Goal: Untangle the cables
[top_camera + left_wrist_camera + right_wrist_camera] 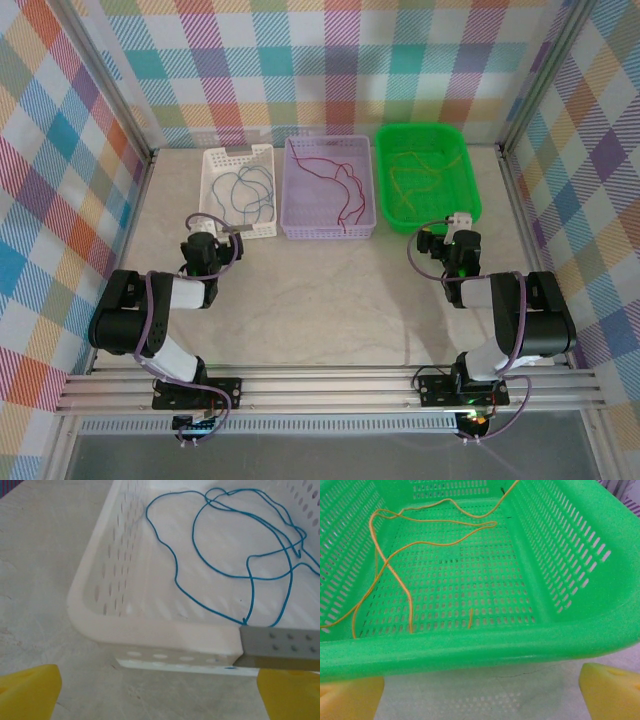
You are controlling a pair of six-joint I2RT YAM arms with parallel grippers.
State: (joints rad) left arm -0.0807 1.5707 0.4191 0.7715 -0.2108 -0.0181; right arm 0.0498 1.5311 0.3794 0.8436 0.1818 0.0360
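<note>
The cables lie apart in three baskets at the back of the table. A blue cable [245,190] [235,555] loops inside the white basket [212,205] [150,635]. A red cable [335,185] lies in the purple basket [297,232]. A yellow-orange cable [415,172] [395,545] lies in the green basket [470,175] [470,650]. My left gripper [215,228] [157,692] stands open just in front of the white basket's near rim, nothing between its yellow fingers [30,692]. My right gripper [452,222] [482,692] stands open before the green basket's near rim, empty.
Both arms reach forward from the table's front rail [330,385]. Checked walls [60,200] close the table on three sides. Bare marble tabletop [330,300] stretches between the arms. A grey perforated tab [280,647] sticks out at the white basket's rim.
</note>
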